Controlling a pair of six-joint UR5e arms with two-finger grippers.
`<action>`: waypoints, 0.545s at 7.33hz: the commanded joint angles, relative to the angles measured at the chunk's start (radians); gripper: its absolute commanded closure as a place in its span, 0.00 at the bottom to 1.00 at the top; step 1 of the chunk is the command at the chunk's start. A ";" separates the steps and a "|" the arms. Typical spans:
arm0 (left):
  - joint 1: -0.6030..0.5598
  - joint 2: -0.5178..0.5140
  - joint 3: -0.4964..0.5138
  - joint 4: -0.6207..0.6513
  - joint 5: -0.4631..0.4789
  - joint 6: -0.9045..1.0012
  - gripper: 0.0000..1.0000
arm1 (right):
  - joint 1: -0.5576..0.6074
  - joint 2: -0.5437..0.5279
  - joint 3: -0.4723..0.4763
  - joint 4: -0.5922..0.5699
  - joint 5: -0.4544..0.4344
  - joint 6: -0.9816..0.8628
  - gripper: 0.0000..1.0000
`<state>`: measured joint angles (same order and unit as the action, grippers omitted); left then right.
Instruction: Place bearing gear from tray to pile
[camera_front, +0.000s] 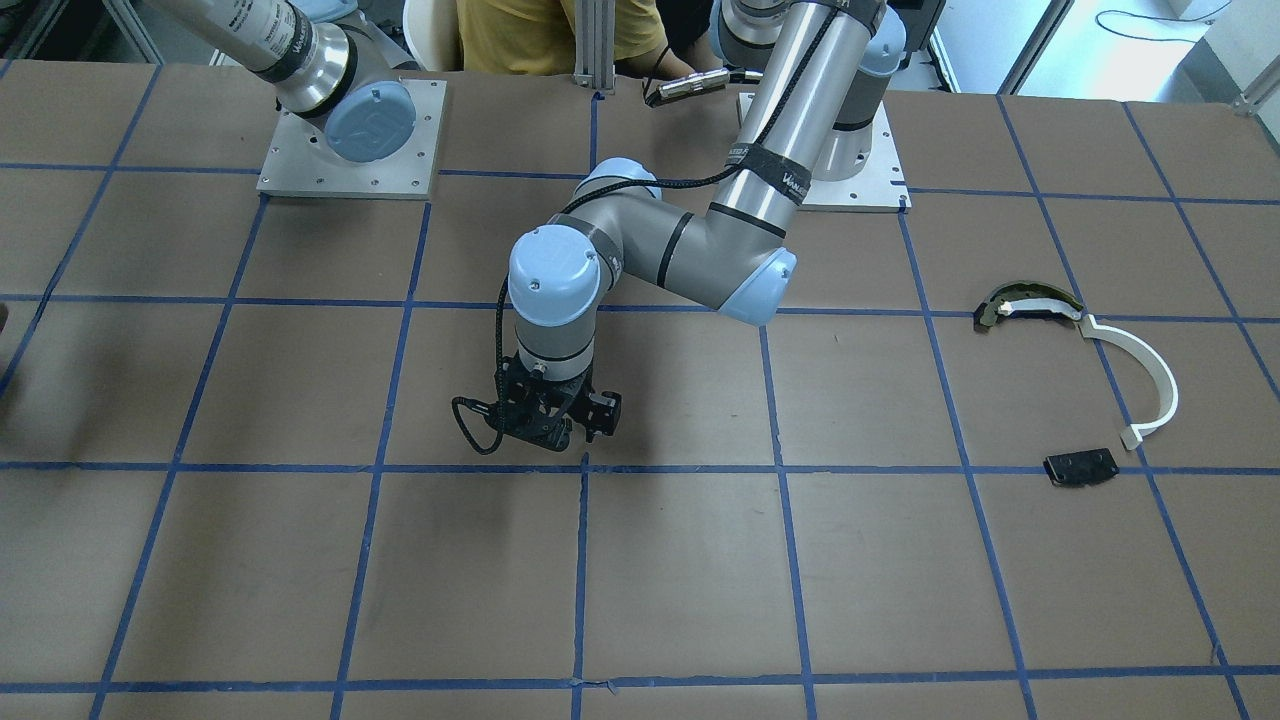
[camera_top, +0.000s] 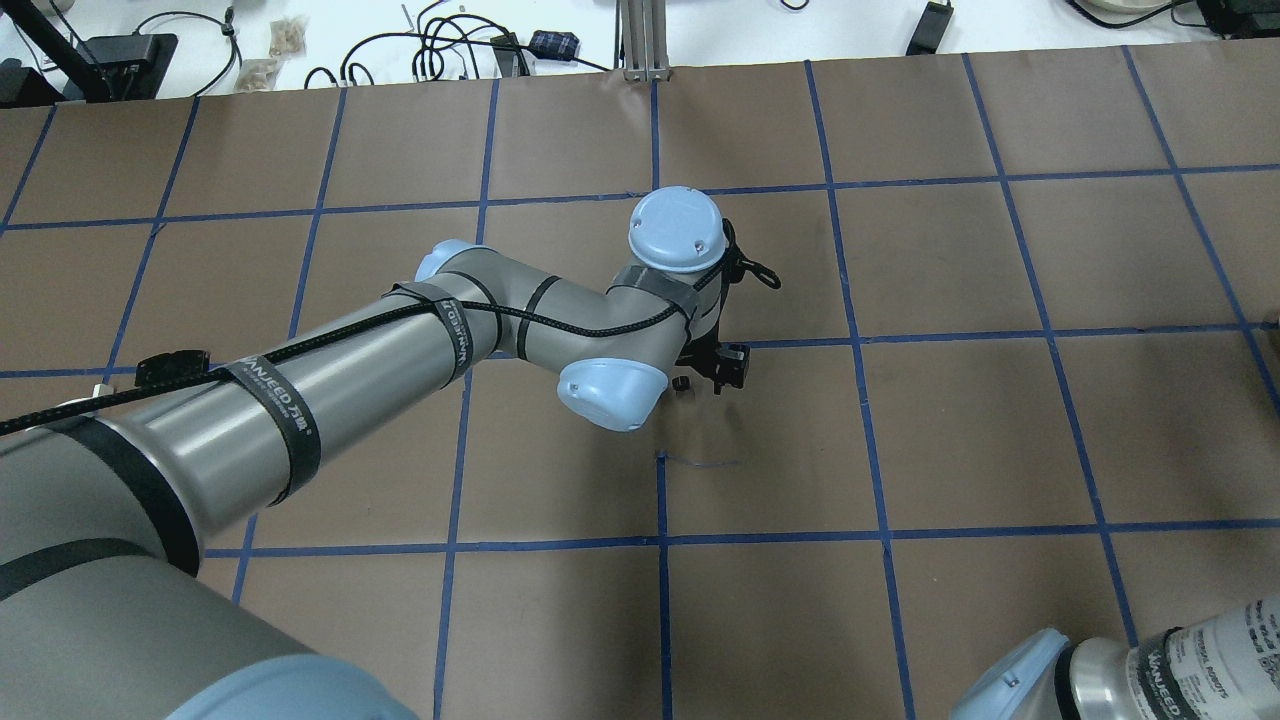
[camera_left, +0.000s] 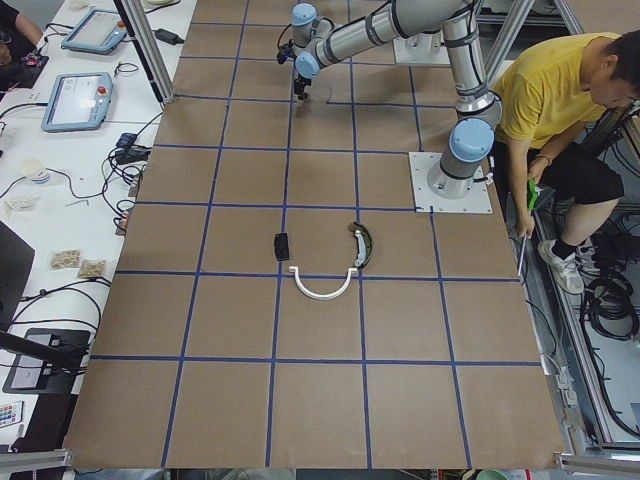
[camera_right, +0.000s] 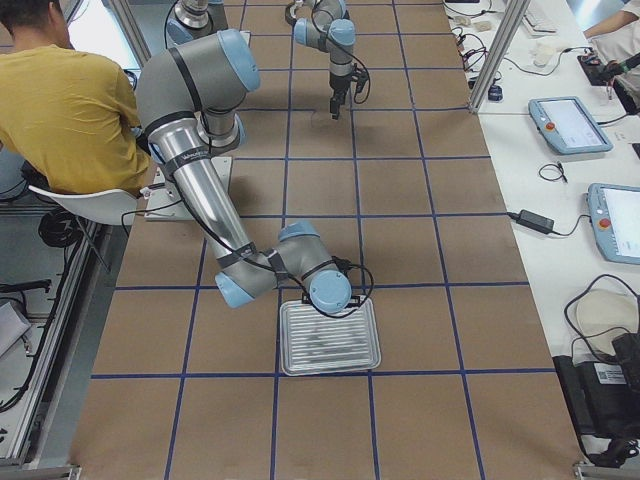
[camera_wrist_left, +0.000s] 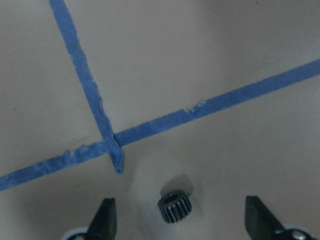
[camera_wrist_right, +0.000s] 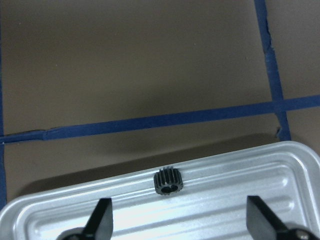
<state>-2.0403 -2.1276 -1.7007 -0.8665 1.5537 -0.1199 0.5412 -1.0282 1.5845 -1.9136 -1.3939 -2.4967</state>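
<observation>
In the right wrist view a small black toothed bearing gear (camera_wrist_right: 168, 181) lies in the silver tray (camera_wrist_right: 260, 195), near its far rim. My right gripper (camera_wrist_right: 176, 212) hangs open just above it, one finger on each side. The tray (camera_right: 330, 335) sits under the right wrist. A second, similar black gear (camera_wrist_left: 175, 207) lies on the brown table beside a blue tape crossing, between the open fingers of my left gripper (camera_wrist_left: 178, 214). The left gripper (camera_front: 558, 425) points down at the table's middle. The pile is far from it: an olive curved piece (camera_front: 1030, 303), a white arc (camera_front: 1150, 380) and a black plate (camera_front: 1080, 467).
A person in a yellow shirt (camera_right: 60, 110) sits beside the robot's base plates (camera_front: 350, 140). Tablets (camera_right: 570, 125) and cables lie on the side table. Blue tape lines (camera_front: 580, 560) grid the brown table.
</observation>
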 joint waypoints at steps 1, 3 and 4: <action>-0.003 -0.003 -0.002 0.001 0.011 0.002 0.70 | 0.005 0.023 0.003 -0.005 -0.003 0.016 0.07; -0.003 -0.003 -0.002 0.001 0.017 0.008 1.00 | 0.006 0.033 0.002 -0.005 -0.017 0.004 0.10; -0.003 -0.003 0.000 0.000 0.017 0.008 1.00 | 0.008 0.033 0.003 -0.002 -0.017 0.004 0.15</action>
<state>-2.0432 -2.1306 -1.7026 -0.8654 1.5694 -0.1138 0.5474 -0.9973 1.5866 -1.9183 -1.4090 -2.4887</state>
